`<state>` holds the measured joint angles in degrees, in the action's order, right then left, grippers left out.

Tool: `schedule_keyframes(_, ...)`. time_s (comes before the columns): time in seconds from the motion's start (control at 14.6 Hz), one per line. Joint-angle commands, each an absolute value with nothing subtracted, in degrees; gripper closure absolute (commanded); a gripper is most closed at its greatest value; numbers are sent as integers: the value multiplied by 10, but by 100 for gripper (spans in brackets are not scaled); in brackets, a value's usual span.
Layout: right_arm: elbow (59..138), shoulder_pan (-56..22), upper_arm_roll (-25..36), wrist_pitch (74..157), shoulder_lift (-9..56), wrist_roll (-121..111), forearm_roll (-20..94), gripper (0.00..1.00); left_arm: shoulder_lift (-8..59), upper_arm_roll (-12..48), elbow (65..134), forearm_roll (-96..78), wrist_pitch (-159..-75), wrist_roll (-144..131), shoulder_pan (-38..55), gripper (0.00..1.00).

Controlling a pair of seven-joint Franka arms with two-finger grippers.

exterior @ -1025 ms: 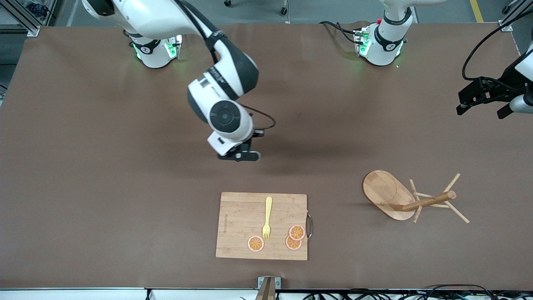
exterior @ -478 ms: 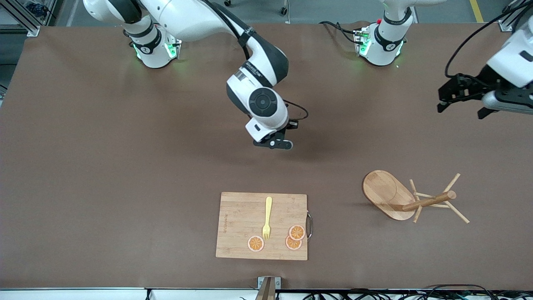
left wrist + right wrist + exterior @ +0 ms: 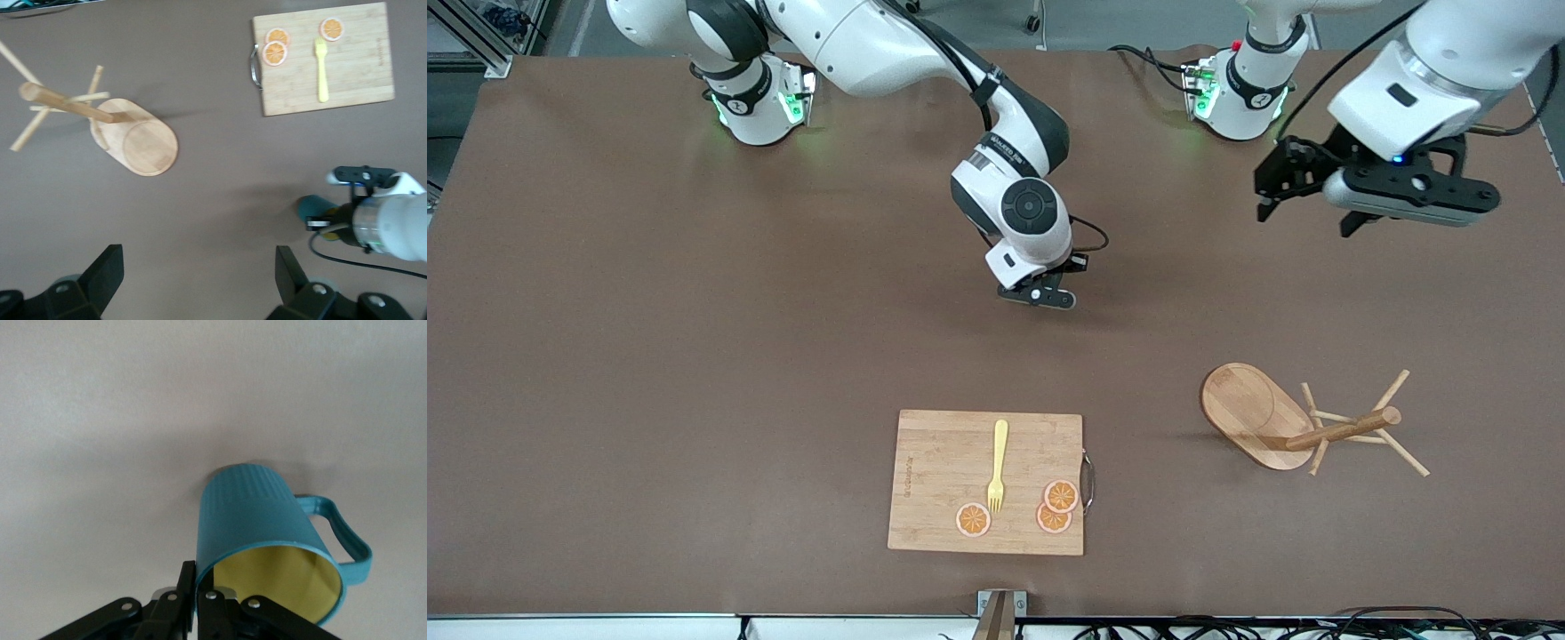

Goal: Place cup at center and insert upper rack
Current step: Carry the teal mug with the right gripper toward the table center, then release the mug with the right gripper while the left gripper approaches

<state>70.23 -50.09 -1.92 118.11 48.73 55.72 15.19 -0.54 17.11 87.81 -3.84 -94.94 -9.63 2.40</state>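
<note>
Left gripper (image 3: pixel 197 283): two dark fingers (image 3: pixel 100 277) spread wide, nothing between them, up over bare brown table (image 3: pixel 213 193).

Upper rack (image 3: pixel 117 127) standing upright; oval base flat on table, post w/ thin pegs rising up from base.

Cutting board (image 3: pixel 333 67) well apart from rack. On it: yellow fork (image 3: pixel 321 68) approx. mid-board, three orange slices (image 3: pixel 275 52), two touching near the metal handle end.

Right gripper (image 3: pixel 333 223) low over table near the center; teal bit at its tip, prob. the cup (image 3: pixel 313 208), mostly hidden.
</note>
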Motion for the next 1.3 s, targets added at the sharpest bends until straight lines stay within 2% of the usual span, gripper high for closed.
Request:
schedule_keyframes(0.0,673,-509,-16,1178,503,541,134,75,-6,198,877,-53,-965,-148,22,0)
schedule_keyframes(0.07,671,-509,-17,1177,503,544,134,42,-6,211,877,-53,-968,-169,22,0)
schedule_keyframes(0.14,670,-510,-16,1176,501,550,133,2,-6,221,877,-52,-969,-186,23,0)
schedule_keyframes(0.41,650,-504,-13,1165,490,620,134,0,-6,258,876,-51,-977,-235,22,0)
schedule_keyframes(0.68,629,-456,8,1065,440,615,132,0,-6,293,876,-52,-977,-262,21,0)
schedule_keyframes(0.89,629,-383,39,1014,379,587,124,0,-6,323,877,-52,-998,-300,21,0)
schedule_keyframes(1.23,630,-235,53,917,324,376,71,0,-6,370,882,-46,-1006,-348,22,0)
